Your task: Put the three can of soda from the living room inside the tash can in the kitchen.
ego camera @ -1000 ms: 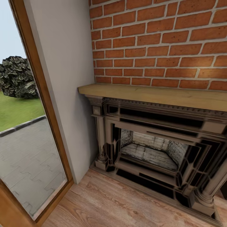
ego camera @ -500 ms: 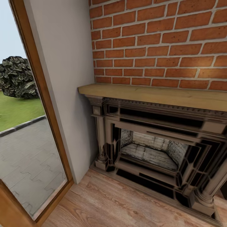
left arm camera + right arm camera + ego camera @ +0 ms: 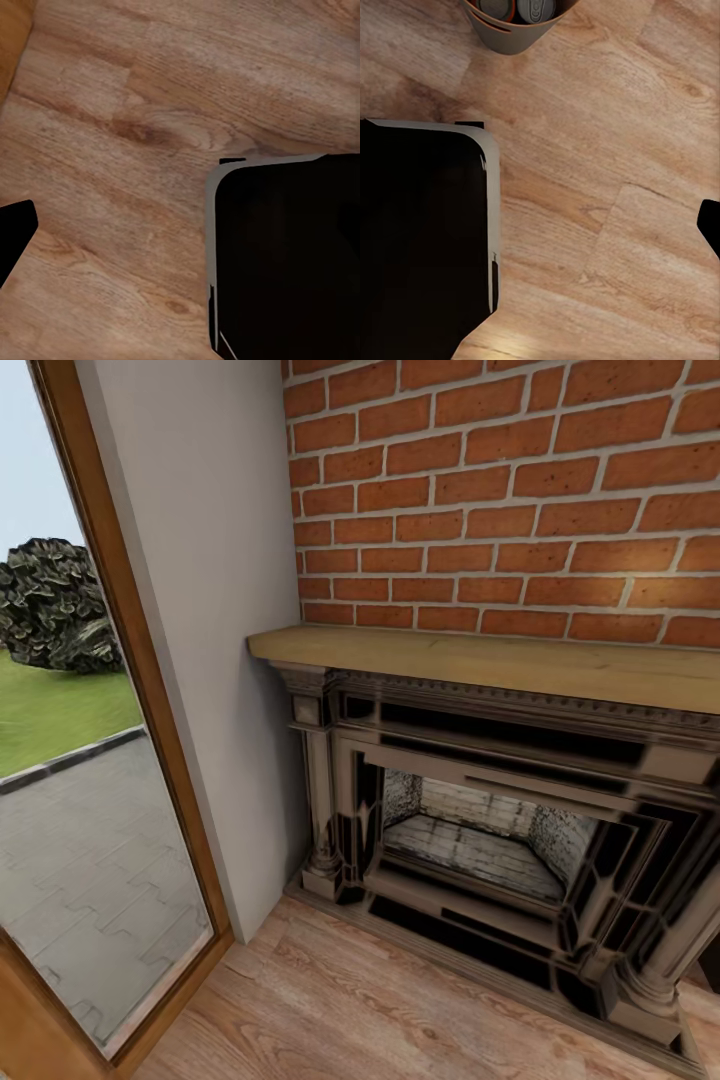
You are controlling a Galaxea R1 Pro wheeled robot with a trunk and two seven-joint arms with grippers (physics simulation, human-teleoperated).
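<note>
In the right wrist view the tash can point(image 3: 514, 37), a grey tapered bin, stands on the pale wood floor and is cut off by the frame edge. Inside it I see orange cans of soda point(image 3: 493, 10) with silver tops point(image 3: 537, 9). My right gripper point(image 3: 540, 225) hangs over bare floor a short way from the bin; one dark fingertip point(image 3: 711, 225) shows at the frame's side and nothing is between the fingers. My left gripper point(image 3: 180, 234) is likewise spread over the floor, with one dark fingertip point(image 3: 13, 234) at the edge, holding nothing.
The head view faces the living room's brick fireplace point(image 3: 480, 840) with a wooden mantel point(image 3: 500, 660). A tall wood-framed window point(image 3: 90, 780) onto a garden is at the left, past a grey wall point(image 3: 210, 610). My black base point(image 3: 292, 262) point(image 3: 420, 232) sits on the floor beneath both arms.
</note>
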